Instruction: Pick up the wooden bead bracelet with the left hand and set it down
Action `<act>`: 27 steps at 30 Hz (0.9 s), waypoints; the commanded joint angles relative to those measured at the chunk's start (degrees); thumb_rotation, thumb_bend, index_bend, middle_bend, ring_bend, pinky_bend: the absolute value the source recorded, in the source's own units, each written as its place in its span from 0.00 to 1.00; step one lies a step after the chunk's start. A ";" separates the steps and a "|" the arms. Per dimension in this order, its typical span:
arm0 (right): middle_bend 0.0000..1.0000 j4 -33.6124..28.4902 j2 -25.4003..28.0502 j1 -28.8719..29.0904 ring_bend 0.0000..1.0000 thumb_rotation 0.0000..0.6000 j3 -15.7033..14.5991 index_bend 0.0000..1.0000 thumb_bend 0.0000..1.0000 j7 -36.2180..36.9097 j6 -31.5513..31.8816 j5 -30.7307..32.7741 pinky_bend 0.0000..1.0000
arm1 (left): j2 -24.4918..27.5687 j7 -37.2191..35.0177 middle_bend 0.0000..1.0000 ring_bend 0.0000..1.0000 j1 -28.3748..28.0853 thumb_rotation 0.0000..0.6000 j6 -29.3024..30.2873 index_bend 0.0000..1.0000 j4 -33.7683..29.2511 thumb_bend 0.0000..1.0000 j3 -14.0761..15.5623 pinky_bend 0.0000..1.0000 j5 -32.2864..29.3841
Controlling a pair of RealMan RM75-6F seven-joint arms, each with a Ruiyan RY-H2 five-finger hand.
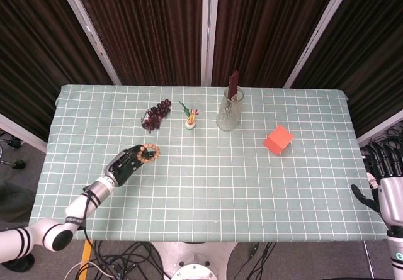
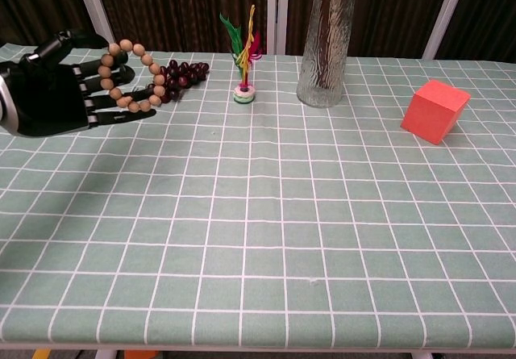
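- Wooden bead bracelet point(image 2: 129, 75) carried by the left hand point(image 2: 48, 93), looped over the extended fingers point(image 2: 121, 110), thumb point(image 2: 76, 40) arched above the ring.
- Held clear of the checked tablecloth point(image 2: 266, 214), over the left part of the table, in the head view at point(image 1: 148, 152) just past the tips of the left hand point(image 1: 126, 164).
- Ring standing roughly on edge in the chest view, opening facing the camera, long axis near vertical with a slight lean; beads running from near the thumb down to the lowest finger.
- Fingers pointing toward the table's middle and far side.
- Dark red bead cluster point(image 2: 179, 77) lying on the cloth just behind the bracelet in the chest view, apart from it in the head view point(image 1: 157, 114).
- Tall ribbed glass vase point(image 2: 322, 44) upright near the far middle of the table, holding a dark flat strip point(image 1: 233, 85) that sticks up above the rim.
- Small feathered trinket point(image 2: 245, 52) on a round base, upright just left of the vase.
- Orange-red cube point(image 2: 435, 110) on the cloth, right of the vase, well apart from the left hand.
- Right hand point(image 1: 387, 189) off the table's right edge, empty, fingers extended and apart.
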 commanded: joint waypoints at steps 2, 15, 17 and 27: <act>0.07 -0.12 -0.03 0.01 0.00 1.00 -0.03 0.00 0.11 -0.06 -0.08 0.07 0.00 | -0.49 2.34 0.59 0.23 1.24 0.95 -1.06 0.53 0.22 0.53 -1.57 0.15 -0.84; 0.07 -0.78 0.12 -0.18 0.00 1.00 -0.22 0.00 0.11 -0.66 0.09 0.00 0.00 | -1.90 8.46 0.62 0.23 4.41 0.42 -1.38 0.55 0.47 0.51 -5.42 0.15 0.11; 0.07 -0.79 0.12 -0.20 0.00 1.00 -0.23 0.00 0.11 -0.66 0.13 -0.02 0.00 | -2.11 9.40 0.62 0.23 4.72 0.47 -1.85 0.55 0.59 0.51 -5.85 0.15 -0.31; 0.07 -0.71 -0.05 0.00 0.00 1.00 -0.30 0.00 0.11 -0.57 -0.39 0.10 0.00 | -3.01 13.65 0.64 0.25 6.33 0.51 -2.69 0.57 0.57 0.45 -7.99 0.15 -1.18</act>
